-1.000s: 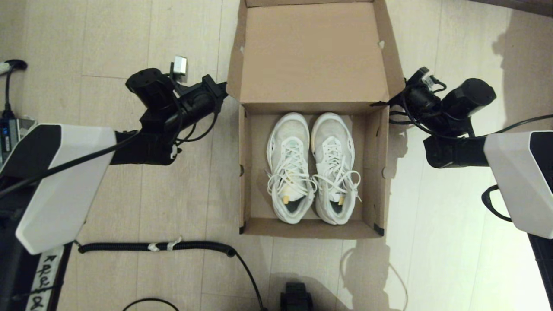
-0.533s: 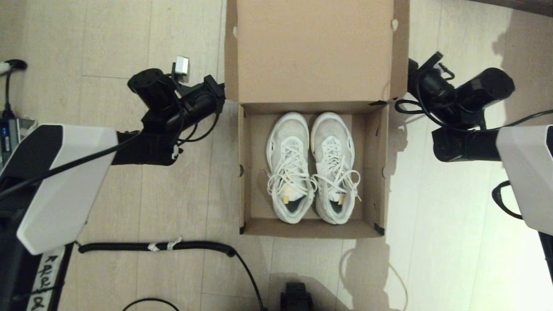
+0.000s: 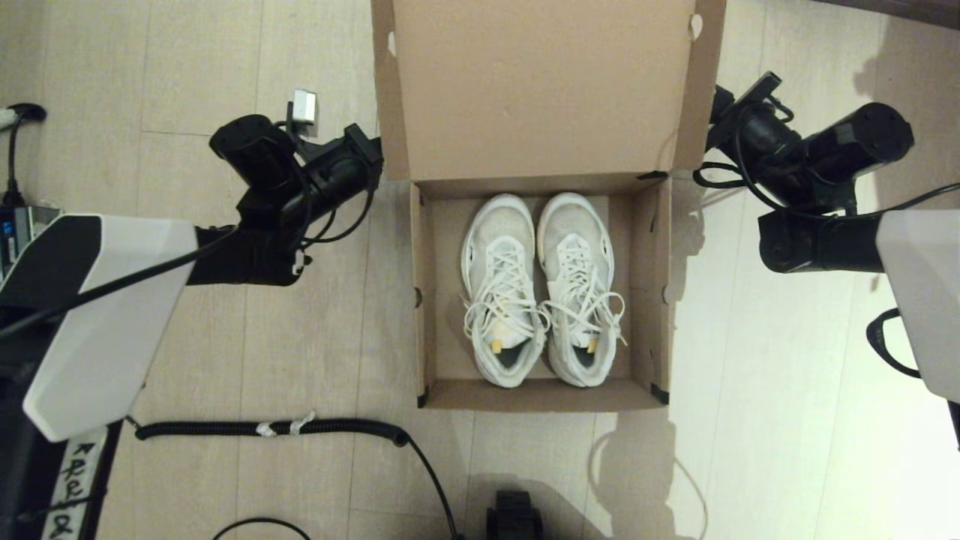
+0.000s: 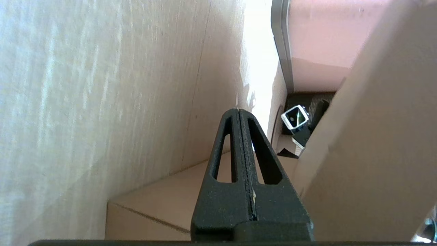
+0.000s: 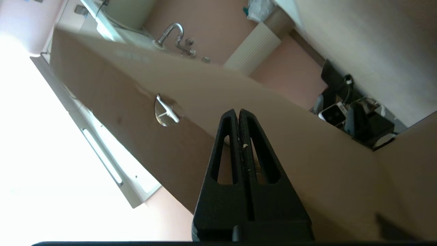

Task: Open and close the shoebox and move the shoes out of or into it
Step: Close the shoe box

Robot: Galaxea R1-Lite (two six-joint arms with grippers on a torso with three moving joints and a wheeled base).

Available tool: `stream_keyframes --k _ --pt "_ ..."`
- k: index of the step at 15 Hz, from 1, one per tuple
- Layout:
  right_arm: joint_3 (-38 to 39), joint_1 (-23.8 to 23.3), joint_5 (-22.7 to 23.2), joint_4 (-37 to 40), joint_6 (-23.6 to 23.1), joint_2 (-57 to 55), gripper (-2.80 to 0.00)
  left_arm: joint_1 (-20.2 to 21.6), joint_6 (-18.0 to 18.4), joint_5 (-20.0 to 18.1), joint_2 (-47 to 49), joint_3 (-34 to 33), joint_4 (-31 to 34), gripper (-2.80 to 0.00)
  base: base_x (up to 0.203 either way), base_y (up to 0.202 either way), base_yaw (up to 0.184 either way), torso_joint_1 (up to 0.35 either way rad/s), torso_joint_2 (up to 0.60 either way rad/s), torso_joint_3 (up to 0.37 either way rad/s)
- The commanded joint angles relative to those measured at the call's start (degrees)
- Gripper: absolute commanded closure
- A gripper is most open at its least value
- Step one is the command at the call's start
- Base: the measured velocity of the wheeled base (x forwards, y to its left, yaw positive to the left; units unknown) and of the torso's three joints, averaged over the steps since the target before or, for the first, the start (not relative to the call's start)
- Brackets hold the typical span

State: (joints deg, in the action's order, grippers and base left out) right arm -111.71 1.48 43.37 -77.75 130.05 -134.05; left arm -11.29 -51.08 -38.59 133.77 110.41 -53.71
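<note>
the left gripper [image 3: 373, 156] sits just beside the left side flap of the lid, at the far left corner of the shoebox [image 3: 427, 300]; in the left wrist view its jaws are pressed together with nothing between them. the shoebox stands open on the floor [image 3: 315, 315], its hinged lid [image 3: 540, 82] tipped up on the far side. the 2 shoes [image 3: 536, 289] lie side by side inside, toes toward the lid. the right gripper [image 3: 716, 109] rests against the lid's right flap, jaws likewise together and empty in the right wrist view. judging by this, the step in hand is swinging the lid with both grippers, probably toward closing. the next move calls for even pushing from both sides, so the lid does not twist on its hinge.
</note>
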Motion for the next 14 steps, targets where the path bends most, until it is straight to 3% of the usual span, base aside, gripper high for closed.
stream_keyframes --k 1,9,14 --pt "0.01 0.02 0.31 -0.47 1.11 0.63 0.00 0.99 -0.25 -0.17 -0.96 0.06 -0.34 0.00 0.000 0.000 0.000 0.000 0.00 0.000" --pt "0.80 0.02 3.76 -0.94 2.96 2.82 0.00 2.50 -0.13 -0.26 -1.43 0.07 -1.28 0.00 0.000 0.000 0.000 0.000 0.00 0.000" --pt "0.96 0.02 11.25 -1.56 5.72 4.86 0.00 1.36 -0.25 -0.70 -1.76 0.15 -2.37 0.00 0.000 0.000 0.000 0.000 0.00 0.000"
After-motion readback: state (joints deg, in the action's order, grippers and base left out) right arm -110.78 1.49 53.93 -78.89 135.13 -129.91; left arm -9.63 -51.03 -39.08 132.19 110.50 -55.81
